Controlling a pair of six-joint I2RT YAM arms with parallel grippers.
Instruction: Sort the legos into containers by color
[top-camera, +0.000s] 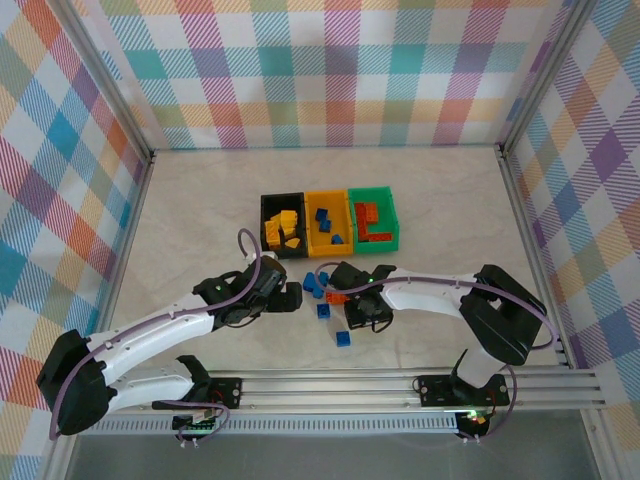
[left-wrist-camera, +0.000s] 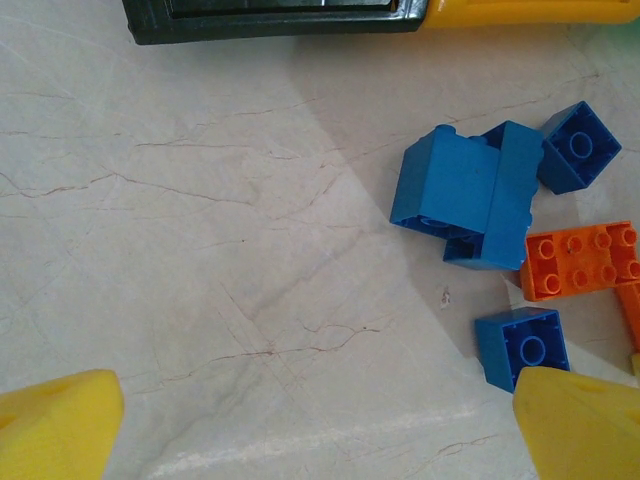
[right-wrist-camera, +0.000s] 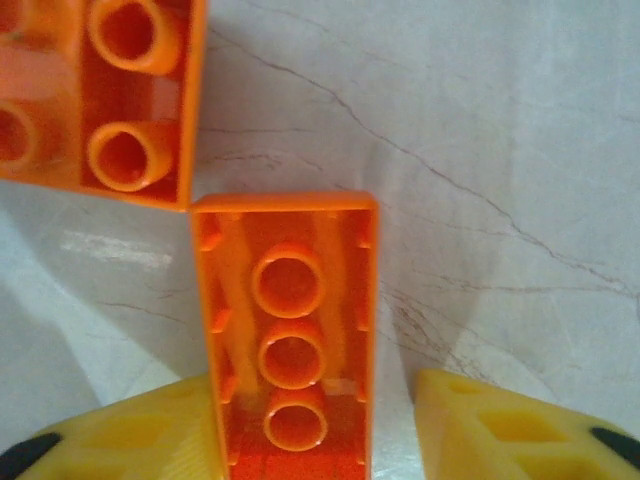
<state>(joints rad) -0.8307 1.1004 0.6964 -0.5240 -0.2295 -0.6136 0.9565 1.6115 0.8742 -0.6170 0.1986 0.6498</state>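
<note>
right gripper: jaws apart, straddling upturned orange brick, lower centre | left gripper: jaws wide, empty | blue bricks: loose, right of frame | black bin, yellow-orange bin, green bin: upper centre row

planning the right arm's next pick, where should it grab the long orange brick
Pinch the long orange brick across its two long side walls at the near end, coming straight down. It lies flat, hollow side up, lengthwise inside the open right gripper, and a second orange brick crowds its far corner, so the near end is likely freer.
</note>
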